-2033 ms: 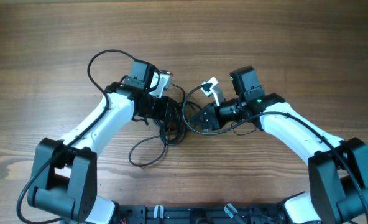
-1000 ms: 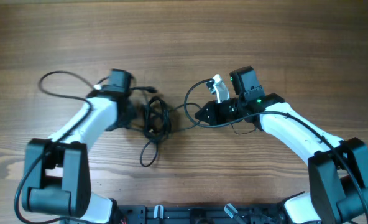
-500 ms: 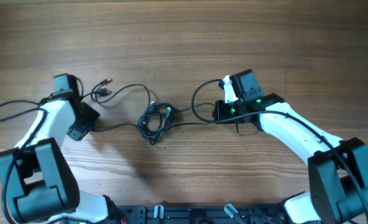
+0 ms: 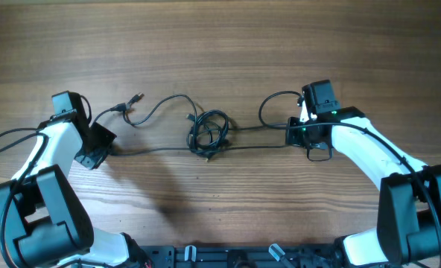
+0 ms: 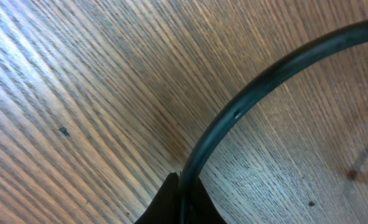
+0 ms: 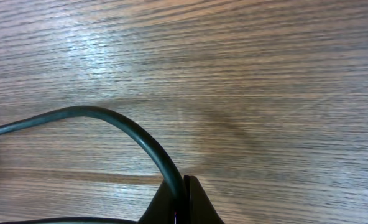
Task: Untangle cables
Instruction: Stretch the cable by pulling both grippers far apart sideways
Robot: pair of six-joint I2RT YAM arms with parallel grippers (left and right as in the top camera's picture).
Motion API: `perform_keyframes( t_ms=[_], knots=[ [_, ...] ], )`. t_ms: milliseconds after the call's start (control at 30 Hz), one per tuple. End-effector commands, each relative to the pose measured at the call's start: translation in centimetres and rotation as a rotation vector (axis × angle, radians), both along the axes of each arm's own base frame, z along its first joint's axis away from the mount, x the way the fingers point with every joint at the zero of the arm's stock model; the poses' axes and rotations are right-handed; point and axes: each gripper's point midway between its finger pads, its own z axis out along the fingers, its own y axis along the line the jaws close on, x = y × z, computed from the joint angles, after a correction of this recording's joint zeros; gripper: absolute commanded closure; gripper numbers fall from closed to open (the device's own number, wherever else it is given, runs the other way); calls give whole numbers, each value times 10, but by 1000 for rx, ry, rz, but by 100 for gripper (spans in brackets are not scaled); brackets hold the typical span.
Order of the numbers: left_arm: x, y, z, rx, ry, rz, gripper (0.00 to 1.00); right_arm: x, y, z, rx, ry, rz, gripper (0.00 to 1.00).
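Observation:
The cables form a small black knot (image 4: 208, 134) in the middle of the wooden table. One strand runs almost straight from the knot out to both sides. My left gripper (image 4: 101, 147) is shut on its left end, and in the left wrist view that cable (image 5: 246, 99) curves up from the pinched left gripper (image 5: 183, 202). My right gripper (image 4: 293, 134) is shut on the right end, where a loop (image 4: 271, 110) arcs above it. The right wrist view shows this cable (image 6: 128, 127) bending left out of the closed right gripper (image 6: 183, 200). A loose strand with a plug end (image 4: 135, 99) trails up-left from the knot.
The left arm's own thick black wire (image 4: 12, 136) loops out toward the table's left edge. The arm bases and a black rail (image 4: 228, 257) sit along the near edge. Bare wood (image 4: 220, 45) lies beyond the cables.
The left arm swung far to the left and the right gripper drew back to the right. The held strand stretched out between them, and the bundle shrank into a tighter knot.

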Motion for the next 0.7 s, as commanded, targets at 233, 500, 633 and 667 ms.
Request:
perform_keyframes(
  t_ms=[233,500,633,667],
  knots=[
    [-22,57,-3,69,17,204,96,21,-142,2,-293,-77,-469,96],
    [-34,77,-3,33,-5,305,96,20,-217,7,-216,-130,-751,96],
    [-31,75,-3,19,-15,298,96,26,-208,6,-93,-137,-698,96],
    [-30,75,-3,20,-16,298,96,25,-210,6,-102,-137,-703,96]
  ],
)
